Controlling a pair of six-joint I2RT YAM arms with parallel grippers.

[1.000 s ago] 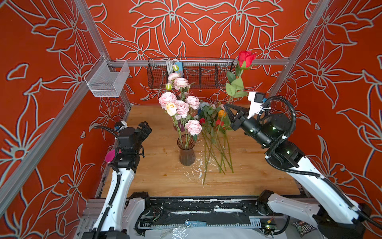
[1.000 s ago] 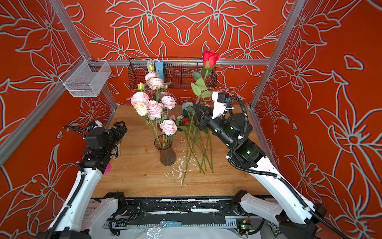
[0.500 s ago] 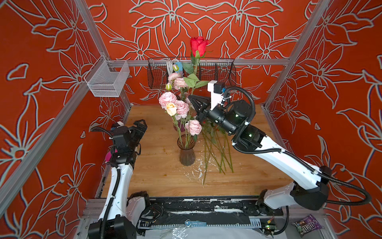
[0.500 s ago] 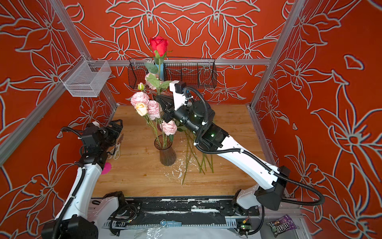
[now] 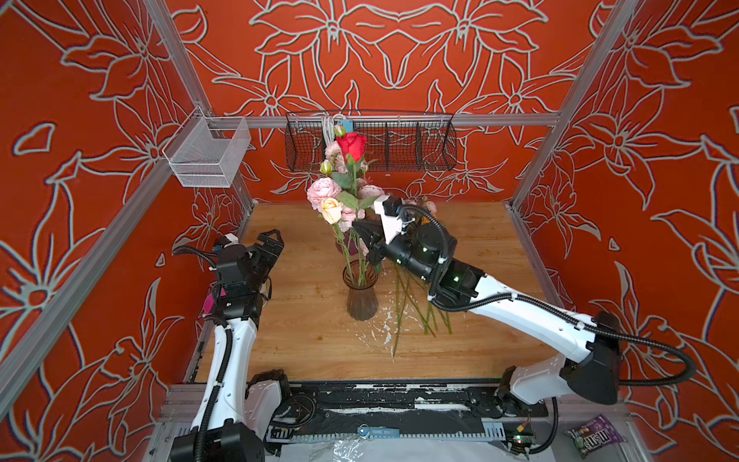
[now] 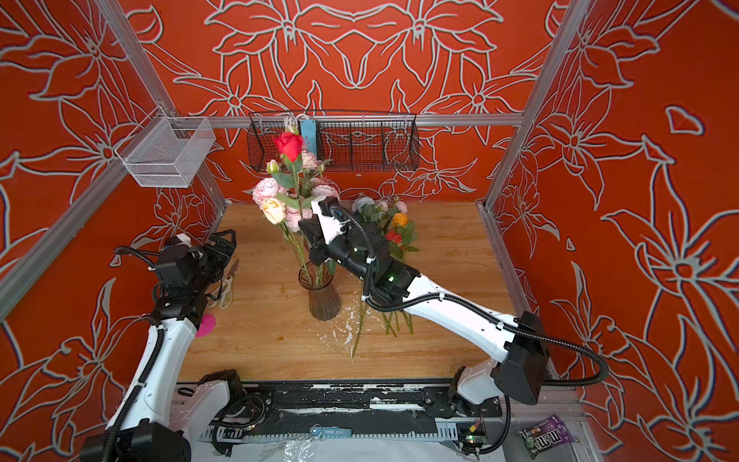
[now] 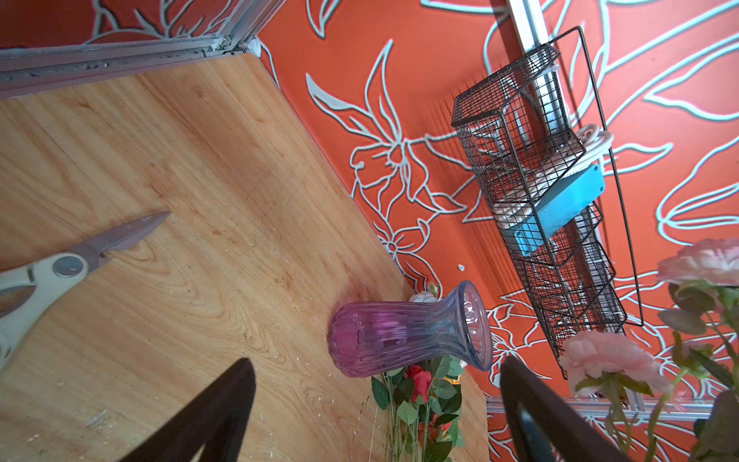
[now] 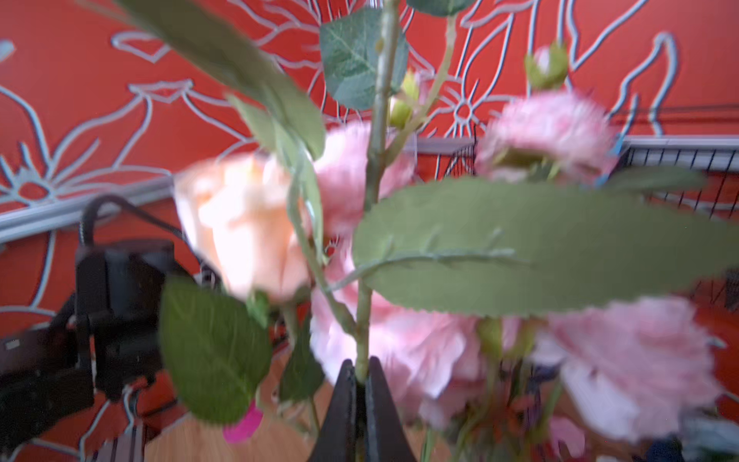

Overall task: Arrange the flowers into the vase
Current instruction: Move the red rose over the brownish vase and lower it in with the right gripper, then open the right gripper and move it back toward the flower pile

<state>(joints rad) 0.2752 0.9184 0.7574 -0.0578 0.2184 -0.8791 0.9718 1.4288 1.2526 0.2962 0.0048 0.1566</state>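
Note:
A smoky brown glass vase [image 5: 362, 298] [image 6: 324, 298] stands mid-table and holds pink peonies [image 5: 323, 190] [image 6: 264, 191] and a peach rose [image 5: 331, 209] [image 8: 240, 224]. Just above its mouth my right gripper [image 5: 362, 236] [image 6: 310, 238] [image 8: 362, 368] is shut on the green stem [image 8: 374, 160] of a red rose [image 5: 351, 146] [image 6: 288, 146], which stands upright among the peonies. More flowers [image 5: 416, 304] [image 6: 400, 224] [image 7: 420, 384] lie on the table to the right of the vase. My left gripper [image 5: 272, 244] [image 6: 224, 244] [image 7: 376, 360] hovers open and empty at the table's left edge.
A purple-blue glass vase [image 7: 408, 332] stands behind the brown one. Scissors [image 6: 226, 286] [image 7: 60, 268] and a pink object [image 6: 206, 324] lie near the left arm. A black wire basket [image 5: 372, 146] and a white one [image 5: 204, 156] hang on the walls.
My right arm has swung the red rose from the right side leftward over the vase and lowered it among the peonies. The left arm has barely shifted.

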